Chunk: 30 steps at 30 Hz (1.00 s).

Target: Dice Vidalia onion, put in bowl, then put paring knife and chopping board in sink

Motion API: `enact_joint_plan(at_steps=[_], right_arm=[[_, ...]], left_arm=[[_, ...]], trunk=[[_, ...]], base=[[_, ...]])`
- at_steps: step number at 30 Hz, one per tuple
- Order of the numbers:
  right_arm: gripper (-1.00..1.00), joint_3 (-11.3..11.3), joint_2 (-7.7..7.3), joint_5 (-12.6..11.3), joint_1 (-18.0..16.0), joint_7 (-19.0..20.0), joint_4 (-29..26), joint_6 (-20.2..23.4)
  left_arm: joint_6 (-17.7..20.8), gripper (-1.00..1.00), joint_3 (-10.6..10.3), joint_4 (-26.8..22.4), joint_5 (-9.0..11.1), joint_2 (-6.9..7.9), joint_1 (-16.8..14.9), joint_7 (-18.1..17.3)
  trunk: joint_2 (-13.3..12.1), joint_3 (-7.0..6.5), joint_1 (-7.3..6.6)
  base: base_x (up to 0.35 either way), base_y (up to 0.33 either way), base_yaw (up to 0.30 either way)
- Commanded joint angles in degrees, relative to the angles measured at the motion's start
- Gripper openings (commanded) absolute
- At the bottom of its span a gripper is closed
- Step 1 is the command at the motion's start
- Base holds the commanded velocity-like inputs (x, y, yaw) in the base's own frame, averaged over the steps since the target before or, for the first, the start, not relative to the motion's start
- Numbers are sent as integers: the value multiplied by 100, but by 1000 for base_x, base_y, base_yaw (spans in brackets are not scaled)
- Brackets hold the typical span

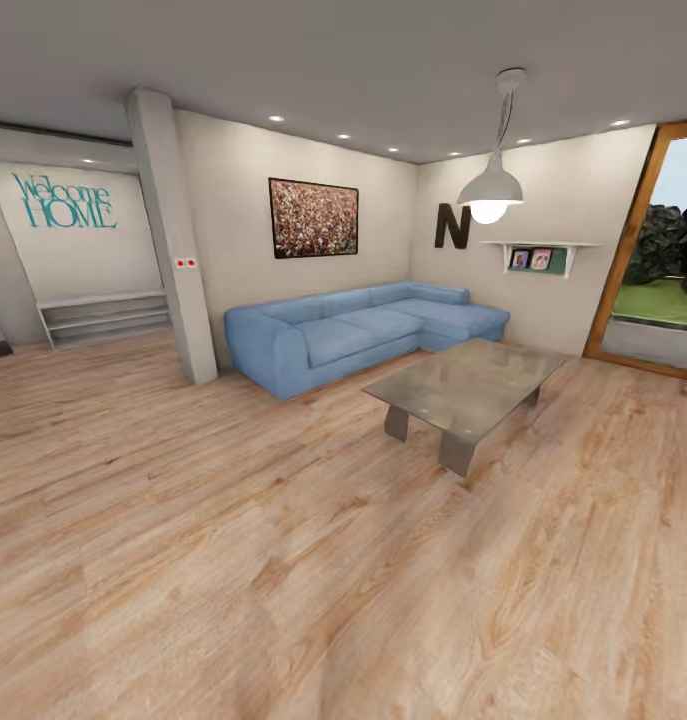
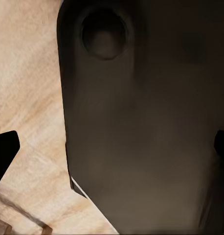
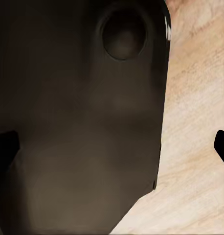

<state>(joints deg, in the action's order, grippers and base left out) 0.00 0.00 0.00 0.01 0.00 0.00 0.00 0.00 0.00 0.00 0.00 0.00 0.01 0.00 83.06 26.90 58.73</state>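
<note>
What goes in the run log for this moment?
place: living room | ahead: blue corner sofa, glass coffee table | task items: unseen | tools: spread, empty

Floor: light wood-plank floor [image 1: 233, 560]
On it: blue L-shaped sofa [image 1: 358, 335]; rectangular glass-topped coffee table [image 1: 468, 385]

Dark robot body [image 2: 141, 122] above wooden floor [image 2: 29, 98]

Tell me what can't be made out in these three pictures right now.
- Framed photos on the wall shelf, head view: too small to read.
- Left gripper, left wrist view: only dark fingertips at the edges; a dark robot body part blocks the rest.
- Right gripper, right wrist view: same, fingertips cut off.
</note>
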Motion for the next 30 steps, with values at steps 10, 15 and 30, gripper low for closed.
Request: enact_joint_plan(at_steps=[10, 15, 30], right_arm=[[100, 33, 162, 4, 8, -17, -113, -17], [100, 35, 170, -2, 8, -18, -122, -18], [100, 10, 170, -7, 8, -18, -123, -28]], left_arm=[[-9, 100, 20, 9, 9, 9, 8, -18], [-9, 100, 24, 9, 14, 9, 8, -18], [-9, 100, 26, -9, 9, 26, 8, -18]], trunk=[[2, 3, 0], [2, 3, 0], [2, 3, 0]], base=[[0, 0, 0], [0, 0, 0], [0, 0, 0]])
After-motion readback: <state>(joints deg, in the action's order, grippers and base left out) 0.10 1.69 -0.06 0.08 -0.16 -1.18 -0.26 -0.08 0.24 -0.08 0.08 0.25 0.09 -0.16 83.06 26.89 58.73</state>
